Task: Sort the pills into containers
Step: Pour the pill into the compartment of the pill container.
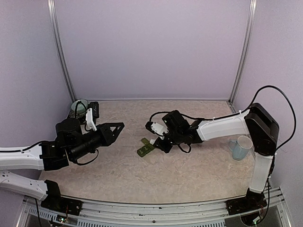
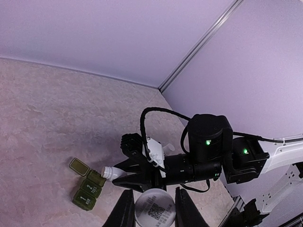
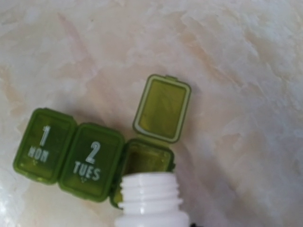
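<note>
In the far left corner of the tabletop we see the pale green bowl point(image 1: 79, 107). Just inward of it the left gripper point(image 1: 115, 127) hovers above the surface. Its fingers are closed part-way on a round white cap point(image 2: 154, 213), which we take to belong to the bottle. The containers point(image 3: 92, 161) lie near the middle of the tabletop, well away from every edge. They form a dark green strip with the compartments marked "1 MON" and "2 TUES" closed. The third compartment's lid point(image 3: 162, 109) is flipped back flat, and we cannot make out any pill inside it. The white bottle point(image 3: 150, 201) is tipped with its threaded mouth right at the rim of that open compartment. It is clamped in the right gripper point(image 2: 119, 174), whose fingers are closed on the bottle's body. The pale blue mug point(image 1: 241, 147) stands near the right edge. We judge the strip to be light, stiff, smooth plastic, so it will likely skid or tip if the bottle nudges it. The thin lid hinge looks like its weakest part. If it needs steadying, we would pinch it across its narrow width at the closed MON–TUES end, clear of the raised lid. The pills should be small and apt to roll, so they are better poured gently than picked up.
</note>
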